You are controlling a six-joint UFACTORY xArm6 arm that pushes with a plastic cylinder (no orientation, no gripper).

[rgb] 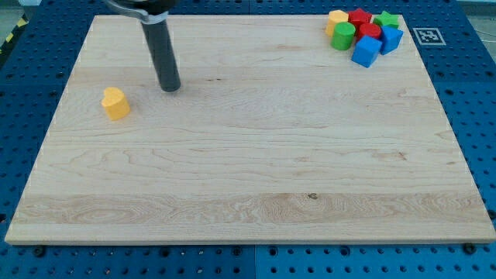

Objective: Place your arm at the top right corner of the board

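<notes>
My tip [170, 87] rests on the wooden board [256, 155] in its upper left part, under a dark rod that comes down from the view's top. A yellow block [115, 103] lies just left of and slightly below the tip, apart from it. At the board's top right corner sits a tight cluster: a yellow block [337, 18], a red block [359, 17], a green star-shaped block [386, 19], a green cylinder [343, 36], a second red block [370, 32], a blue cube [366, 51] and a second blue block [391, 39]. The tip is far to the left of this cluster.
The board lies on a blue perforated table [465, 101]. A black-and-white marker tag [427, 36] sits just off the board's top right corner. A yellow-black striped edge [14, 31] shows at the view's top left.
</notes>
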